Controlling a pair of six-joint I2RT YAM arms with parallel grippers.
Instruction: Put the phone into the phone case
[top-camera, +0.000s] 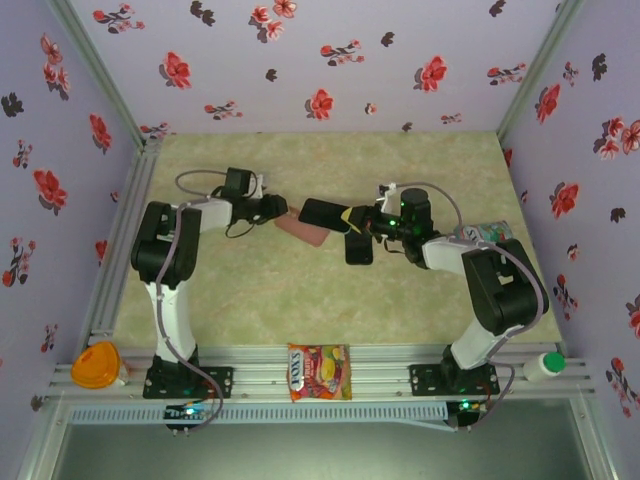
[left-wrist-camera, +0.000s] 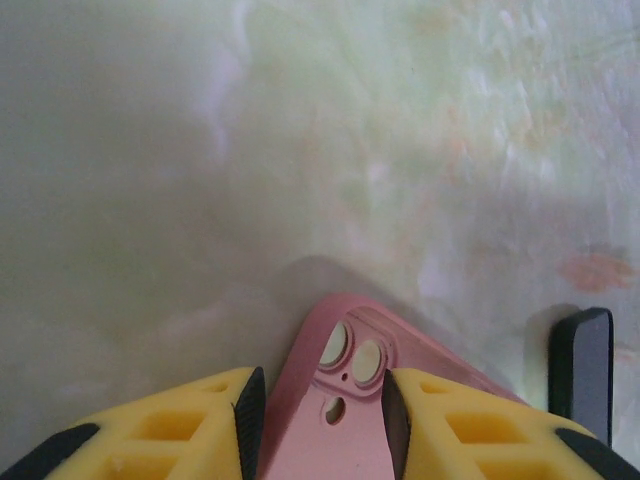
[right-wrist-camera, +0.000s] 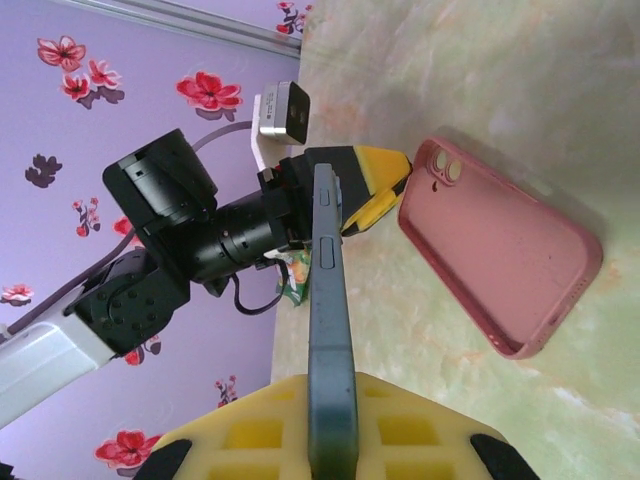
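Pink rubbery phone case, camera end by my left gripper; my right gripper clamps the dark slim phone. I'd level it, seat one corner first, then press gently.

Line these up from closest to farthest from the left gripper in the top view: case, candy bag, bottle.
1. The case, right by the left gripper.
2. The candy bag, near edge, middle.
3. The bottle, near right corner.
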